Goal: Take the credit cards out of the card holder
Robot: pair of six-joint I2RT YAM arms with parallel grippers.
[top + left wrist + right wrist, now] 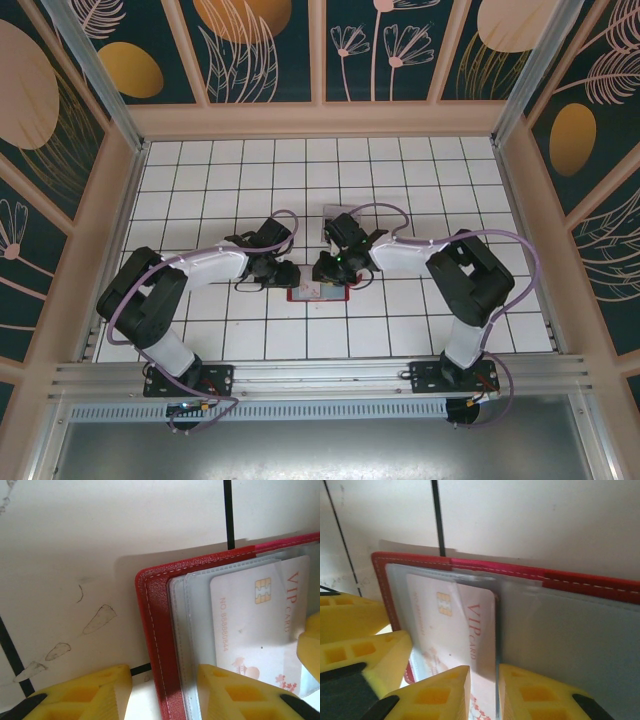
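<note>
Red card holder [318,293] lies open on the white tiled table [400,180], between the left gripper [284,275] and the right gripper [328,270]. From the left wrist, yellow fingers [235,692] straddle its stitched edge; whether they grip is unclear. From the right wrist, the jaws stand narrow around the edge of the sleeved credit card [465,625]; a hold cannot be told.

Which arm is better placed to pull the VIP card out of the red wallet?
Right, probably. The right gripper has the card edge between its fingers, while the left gripper straddles the wallet border, seemingly holding it down.
</note>
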